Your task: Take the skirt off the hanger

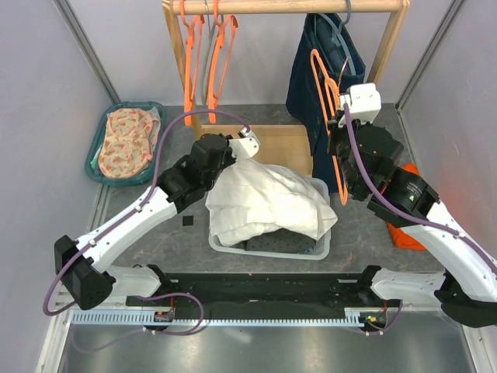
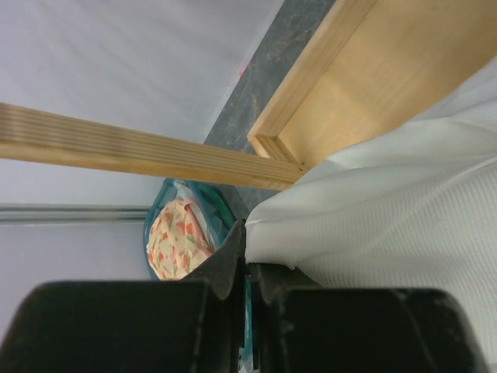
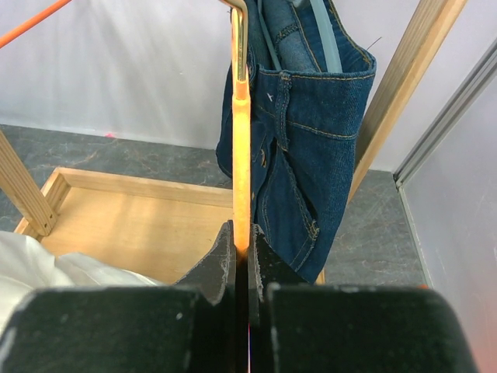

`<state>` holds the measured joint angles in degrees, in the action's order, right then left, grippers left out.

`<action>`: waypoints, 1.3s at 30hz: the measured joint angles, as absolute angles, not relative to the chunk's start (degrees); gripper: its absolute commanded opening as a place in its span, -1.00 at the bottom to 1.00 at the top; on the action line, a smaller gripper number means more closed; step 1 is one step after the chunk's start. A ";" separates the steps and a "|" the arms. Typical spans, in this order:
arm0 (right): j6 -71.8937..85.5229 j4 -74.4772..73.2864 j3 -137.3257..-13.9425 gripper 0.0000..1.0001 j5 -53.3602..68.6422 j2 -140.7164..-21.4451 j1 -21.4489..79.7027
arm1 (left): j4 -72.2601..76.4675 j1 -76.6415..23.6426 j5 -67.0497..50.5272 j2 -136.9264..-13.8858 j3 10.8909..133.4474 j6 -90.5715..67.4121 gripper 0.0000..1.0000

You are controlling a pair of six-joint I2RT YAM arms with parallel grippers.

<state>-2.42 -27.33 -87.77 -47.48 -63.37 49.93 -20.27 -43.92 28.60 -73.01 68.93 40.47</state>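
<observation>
White waffle-textured skirt (image 1: 268, 202) lies heaped over the pale grey plastic laundry basket (image 1: 320, 250), and no part of it appears to hang from the orange plastic hanger (image 3: 241, 155). By that showing the separation looks done. What seems left is to let the cloth go and put the bare hanger away.

The left gripper (image 2: 247, 233) has its jaws pressed together at the skirt's back-left edge, and the fabric runs right into the fingertips, so it appears to pinch the hem. The right gripper (image 3: 242, 241) is clamped on the hanger's straight orange arm. It holds the hanger upright in front of the dark blue denim garment (image 1: 311, 70), which hangs from the wooden rack rail (image 1: 287, 6). Whether the hanger's metal hook rests on anything cannot be made out.

The left arm stretches from its base at the near left, slanting up and rightward, with its wrist over the basket's far-left corner. The right arm rises from the near right and bends back leftward, its wrist aimed toward the rack.
</observation>
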 measured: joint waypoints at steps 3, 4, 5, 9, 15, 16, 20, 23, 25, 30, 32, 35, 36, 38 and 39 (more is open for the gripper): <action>-2.39 -27.16 -87.77 -1.00 -47.51 -63.37 49.93 | -19.75 -41.17 28.53 -73.01 68.23 40.12 -0.96; -2.39 -27.09 -87.77 -1.00 -47.51 -63.37 49.93 | -20.32 -39.57 28.16 -73.01 68.05 39.57 -0.96; -2.37 -27.05 -87.74 -1.00 -47.51 -63.37 49.93 | -20.93 -38.22 28.05 -73.01 67.92 38.98 -0.96; -2.37 -26.96 -87.46 -1.00 -47.51 -63.33 49.93 | -22.31 -32.58 26.87 -71.48 65.43 36.07 -0.97; -2.17 -26.96 -87.44 -1.00 -47.48 -63.35 49.93 | -24.32 -40.42 26.26 -68.62 65.34 33.93 -0.97; -2.15 -26.96 -87.44 -1.00 -47.48 -63.35 49.93 | -24.34 -43.48 26.50 -68.77 65.82 33.80 -0.97; -1.69 -27.00 -87.44 -1.00 -47.48 -63.35 49.93 | -23.40 -56.07 26.94 -71.05 68.01 33.61 -0.97; -1.48 -27.03 -87.44 -1.00 -47.48 -63.31 49.93 | -21.63 -59.94 27.14 -74.83 68.73 33.61 -0.96; -1.41 -27.03 -87.44 -1.00 -47.48 -63.29 49.93 | -20.64 -60.23 28.03 -78.72 69.12 33.34 -0.97; -1.32 -27.05 -87.44 -1.00 -47.48 -63.31 49.93 | -22.41 -59.75 27.44 -85.78 69.82 29.17 -0.97; -1.34 -27.14 -87.70 -1.00 -47.51 -63.59 49.93 | -25.08 -59.77 25.32 -86.13 69.80 26.26 -0.97; -1.41 -27.33 -89.43 -1.00 -47.51 -65.36 49.93 | -27.27 -59.77 22.33 -85.91 69.23 22.48 -0.97; -1.45 -27.31 -90.15 -1.00 -47.51 -66.22 49.93 | -27.49 -59.77 21.58 -85.65 68.29 21.56 -0.96; -1.52 -27.27 -91.24 -1.00 -47.51 -67.68 49.93 | -28.12 -59.77 20.38 -85.17 65.60 20.34 -0.97; -1.54 -27.33 -91.79 -1.00 -47.53 -68.55 49.93 | -28.38 -59.79 20.10 -85.12 64.23 19.97 -0.96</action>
